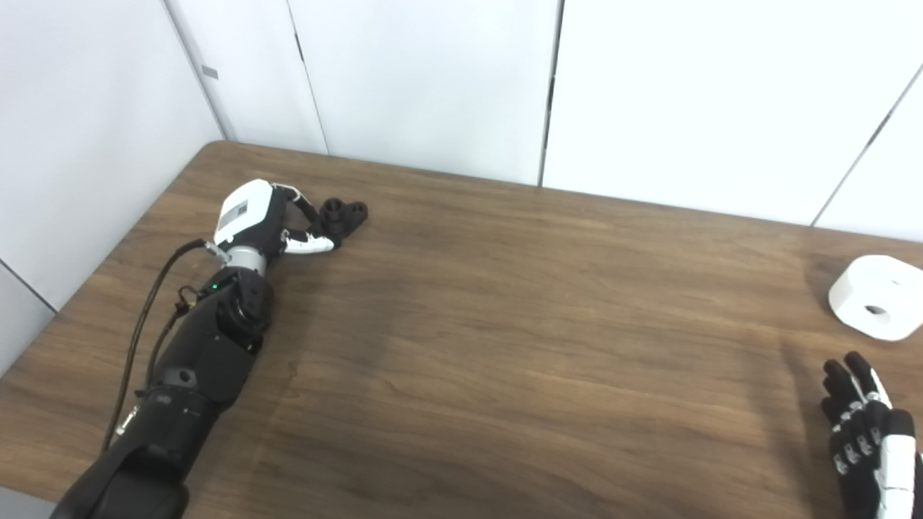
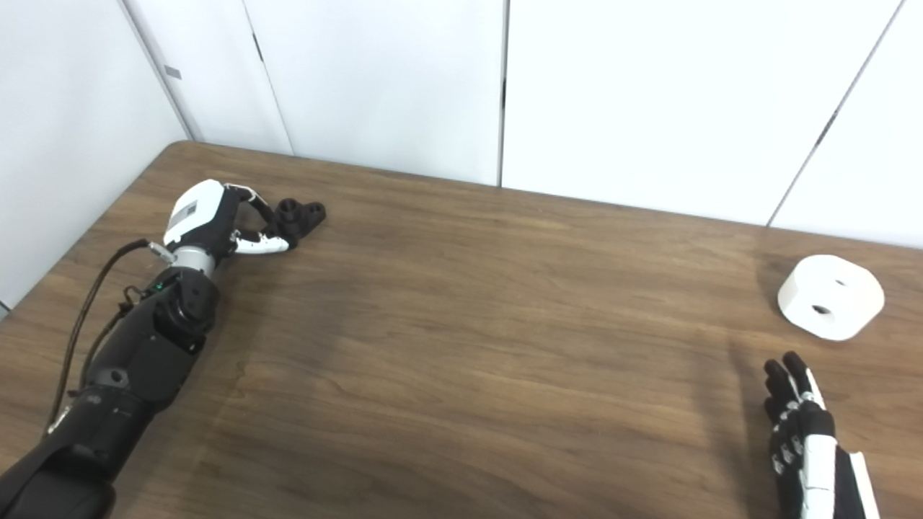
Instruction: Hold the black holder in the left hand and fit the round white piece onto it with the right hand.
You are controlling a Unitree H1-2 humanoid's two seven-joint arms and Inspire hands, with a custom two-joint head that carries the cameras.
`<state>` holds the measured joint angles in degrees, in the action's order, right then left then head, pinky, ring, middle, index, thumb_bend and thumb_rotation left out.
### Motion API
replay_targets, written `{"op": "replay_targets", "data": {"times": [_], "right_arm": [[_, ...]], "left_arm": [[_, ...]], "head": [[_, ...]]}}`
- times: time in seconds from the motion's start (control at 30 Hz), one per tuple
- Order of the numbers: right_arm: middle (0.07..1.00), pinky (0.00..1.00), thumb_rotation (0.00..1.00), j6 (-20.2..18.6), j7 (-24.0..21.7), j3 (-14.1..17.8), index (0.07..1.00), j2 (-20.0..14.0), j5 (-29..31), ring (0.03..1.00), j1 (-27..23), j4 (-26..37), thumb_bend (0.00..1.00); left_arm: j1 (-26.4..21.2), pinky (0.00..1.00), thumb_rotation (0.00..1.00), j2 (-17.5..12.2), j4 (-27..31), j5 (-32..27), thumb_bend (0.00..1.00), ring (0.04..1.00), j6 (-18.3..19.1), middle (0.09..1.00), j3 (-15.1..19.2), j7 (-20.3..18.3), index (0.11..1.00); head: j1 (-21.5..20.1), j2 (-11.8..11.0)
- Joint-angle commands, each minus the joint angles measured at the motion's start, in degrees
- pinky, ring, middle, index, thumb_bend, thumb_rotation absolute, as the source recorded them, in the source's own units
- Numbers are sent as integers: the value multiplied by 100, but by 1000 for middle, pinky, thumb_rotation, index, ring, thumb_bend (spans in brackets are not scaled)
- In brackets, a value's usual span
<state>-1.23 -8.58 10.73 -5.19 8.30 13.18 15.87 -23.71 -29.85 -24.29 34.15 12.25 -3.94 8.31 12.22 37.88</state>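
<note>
While the left hand reaches the holder near the table's far left corner, its fingers curl beside the holder; I cannot tell if they grip it yet. So the first step, taking the holder, looks under way. At the right edge lies the white piece, flat and untouched. Close by, nearer the front edge, the right hand waits with straight fingers pressed together. Next it should reach for the white piece.

Right hand: palm and wrist cut off by bottom edge.
Left hand: fingertip contact with black holder beyond them cannot be told.
Round white piece: right rim cut off in left eye view.
</note>
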Motion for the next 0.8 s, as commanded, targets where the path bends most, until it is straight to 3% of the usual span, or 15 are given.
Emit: {"op": "replay_targets", "data": {"times": [0.0,0.57,0.77], "right_arm": [[939,1000,1000,302,-7,-53,960,106,105,973,954,332,548],[927,1000,998,383,31,-19,946,120,52,960,897,271,588],[927,1000,1000,387,29,-47,950,142,65,955,884,267,550]], "left_arm": [[-297,943,44,-304,45,259,519,889,-190,796,-51,265,486],[-176,839,41,-252,334,-53,515,909,-233,809,-16,6,487],[66,820,42,-204,1080,-335,514,909,-124,817,-30,-576,487]], "head": [[-1,7],[-64,45],[-110,41]]}}
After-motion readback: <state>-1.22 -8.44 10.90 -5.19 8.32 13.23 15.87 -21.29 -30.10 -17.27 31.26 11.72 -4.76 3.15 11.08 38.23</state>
